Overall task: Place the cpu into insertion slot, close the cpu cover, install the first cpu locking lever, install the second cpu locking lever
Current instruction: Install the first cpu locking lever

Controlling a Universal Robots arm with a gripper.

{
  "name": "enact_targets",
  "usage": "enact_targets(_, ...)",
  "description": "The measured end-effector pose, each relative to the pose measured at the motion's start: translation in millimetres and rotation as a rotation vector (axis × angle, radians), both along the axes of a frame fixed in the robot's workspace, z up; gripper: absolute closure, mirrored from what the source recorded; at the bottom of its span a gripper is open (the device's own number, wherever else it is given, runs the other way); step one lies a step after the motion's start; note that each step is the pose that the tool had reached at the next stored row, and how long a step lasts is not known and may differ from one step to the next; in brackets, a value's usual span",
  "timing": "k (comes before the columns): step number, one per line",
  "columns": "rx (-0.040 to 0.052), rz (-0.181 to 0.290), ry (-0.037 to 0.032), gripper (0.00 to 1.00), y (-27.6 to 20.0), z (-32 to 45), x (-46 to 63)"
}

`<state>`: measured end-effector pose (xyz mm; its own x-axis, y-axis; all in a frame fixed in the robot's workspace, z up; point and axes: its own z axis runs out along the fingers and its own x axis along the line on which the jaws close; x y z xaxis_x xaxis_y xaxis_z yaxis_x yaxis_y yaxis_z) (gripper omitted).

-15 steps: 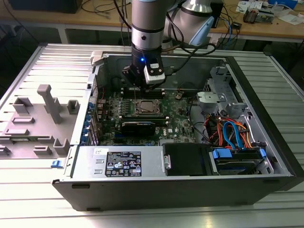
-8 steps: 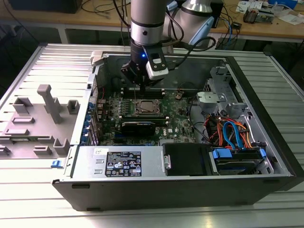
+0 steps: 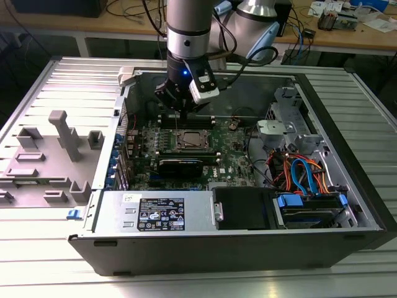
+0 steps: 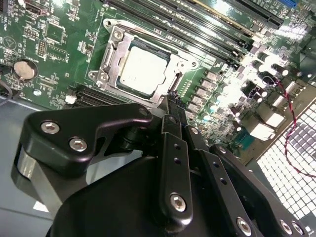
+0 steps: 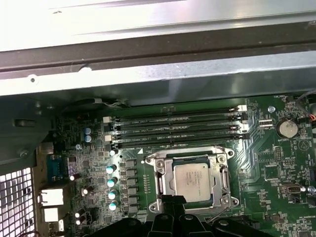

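Cpu (image 5: 192, 181) lies under the cpu cover (image 5: 162, 180) (already down); my gripper (image 5: 170, 200), pinched shut, noses its edge, presumably for locking.

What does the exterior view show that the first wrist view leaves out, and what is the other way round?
The exterior view adds the grey fixture tray beside the case at the exterior view's left, the power supply, and the blue and orange cables. The first wrist view adds the row of teal-topped capacitors and the rear port blocks. Both share the cpu framed by the cpu cover, the memory slots and the hand near the socket.
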<state>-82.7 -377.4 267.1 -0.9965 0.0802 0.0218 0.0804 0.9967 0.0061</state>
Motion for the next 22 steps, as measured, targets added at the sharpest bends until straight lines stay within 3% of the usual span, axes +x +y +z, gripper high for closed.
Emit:
enact_targets(9,0.0,0.016,-0.0005,0.89,0.0,-0.1,-13.7)
enact_targets(10,-0.0003,0.02,-0.0043,0.89,0.0,-0.1,-15.4)
enact_targets(13,-0.0003,0.026,-0.0325,0.89,0.0,-0.7,-17.8)
enact_targets(14,0.0,0.031,-0.0361,0.89,0.0,-1.0,-18.0)
enact_targets(18,0.0012,0.09,-0.0363,0.89,0.0,-2.0,-18.3)
enact_targets(22,0.0017,0.103,-0.0367,0.89,0.0,-2.2,-18.5)
